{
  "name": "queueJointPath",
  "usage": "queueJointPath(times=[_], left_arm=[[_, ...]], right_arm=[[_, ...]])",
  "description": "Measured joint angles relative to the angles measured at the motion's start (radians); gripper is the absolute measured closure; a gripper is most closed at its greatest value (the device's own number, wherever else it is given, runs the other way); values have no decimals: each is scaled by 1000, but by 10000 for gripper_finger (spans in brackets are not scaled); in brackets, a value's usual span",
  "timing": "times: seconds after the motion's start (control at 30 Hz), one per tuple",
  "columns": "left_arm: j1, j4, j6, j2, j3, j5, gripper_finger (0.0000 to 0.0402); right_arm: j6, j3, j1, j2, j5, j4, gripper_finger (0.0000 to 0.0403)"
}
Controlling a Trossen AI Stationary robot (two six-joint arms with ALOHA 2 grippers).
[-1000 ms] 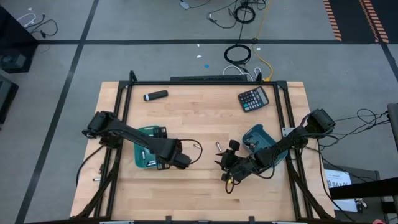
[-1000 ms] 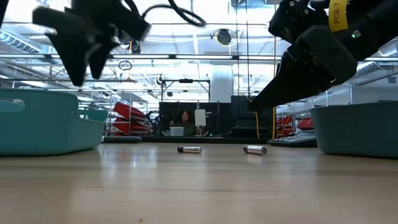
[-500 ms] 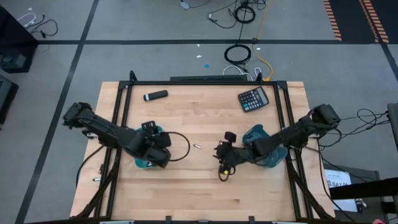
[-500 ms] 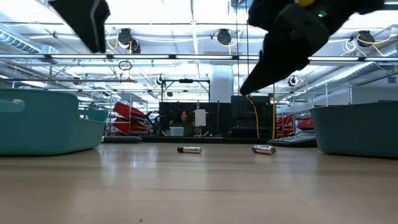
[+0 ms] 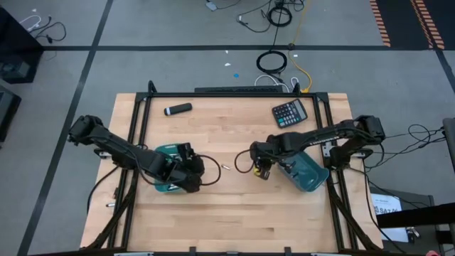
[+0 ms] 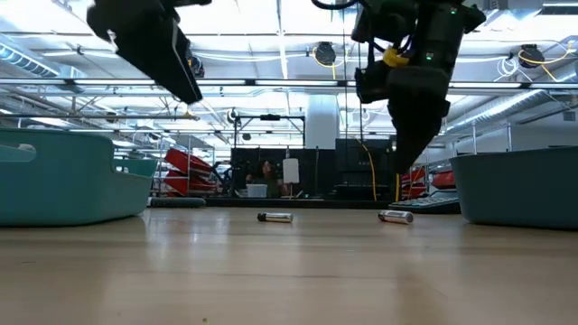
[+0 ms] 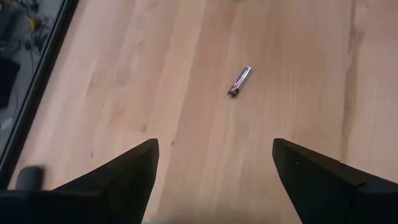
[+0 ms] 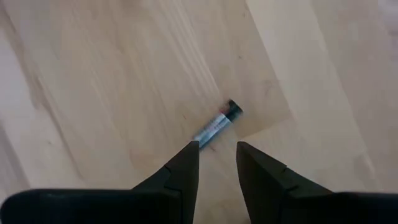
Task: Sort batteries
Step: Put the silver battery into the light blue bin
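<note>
Two small silvery batteries lie on their sides on the wooden table. One battery lies just below and beyond my right gripper. That gripper points steeply down, its fingers a narrow gap apart, clear of the table. The other battery lies ahead of my left gripper. The left gripper hangs wide open and slanted, high above the table beside the left bin.
A teal bin stands under the left arm and another teal bin under the right arm. A black calculator and a dark marker-like cylinder lie near the far edge. Bare wood lies between the bins.
My right gripper has swung from the near middle toward the far edge and tipped to point steeply down over the right-hand battery. That battery has shifted slightly toward the table's right. My left gripper has drawn back over its bin, come out again and tipped to a shallower slant.
</note>
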Motion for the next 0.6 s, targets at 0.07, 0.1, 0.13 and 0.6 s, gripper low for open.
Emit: queueJointPath(times=[0.07,0.1,0.13,0.6], left_arm=[[3,82,31,0,-39,0,77],[7,137,46,0,-61,4,77],[11,184,61,0,-83,16,77],[84,594,169,0,-266,110,77]], right_arm=[[16,1,-17,0,-7,-4,306],[23,1,-24,3,-11,-10,306],[28,1,-33,9,-20,-8,303],[50,0,-47,174,-78,15,285]])
